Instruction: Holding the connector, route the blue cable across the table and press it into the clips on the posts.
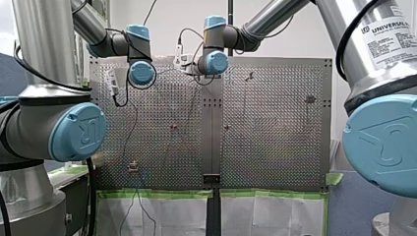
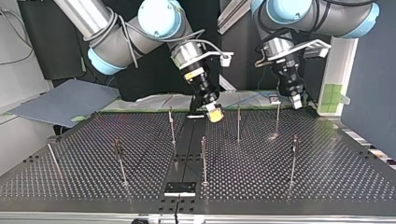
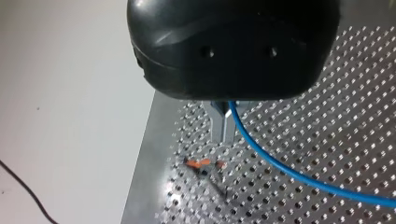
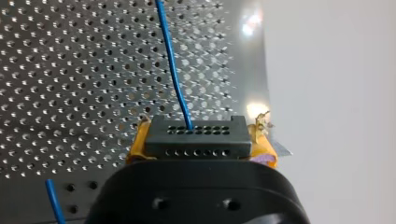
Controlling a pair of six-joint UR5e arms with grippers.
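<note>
In the right wrist view my right gripper (image 4: pixel 201 145) is shut on a dark connector block (image 4: pixel 195 136), its yellow pads (image 4: pixel 136 148) on both ends. The blue cable (image 4: pixel 173 70) leaves the block and runs away over the perforated plate. In the left wrist view my left gripper (image 3: pixel 223 138) has its metal fingers shut on the blue cable (image 3: pixel 280 169), which trails off to one side. Just ahead of those fingers stands a post with an orange clip (image 3: pixel 203 164). In the top view my right gripper (image 2: pixel 214 112) hangs at the far middle and my left gripper (image 2: pixel 295 100) at the far right.
Several thin posts stand on the perforated table (image 2: pixel 261 177), among them post (image 2: pixel 172 123), post (image 2: pixel 238 122) and post (image 2: pixel 204 158). A dark seam strip (image 2: pixel 187 154) runs down the table's middle. Both grippers are near the plate's far edge in the top view.
</note>
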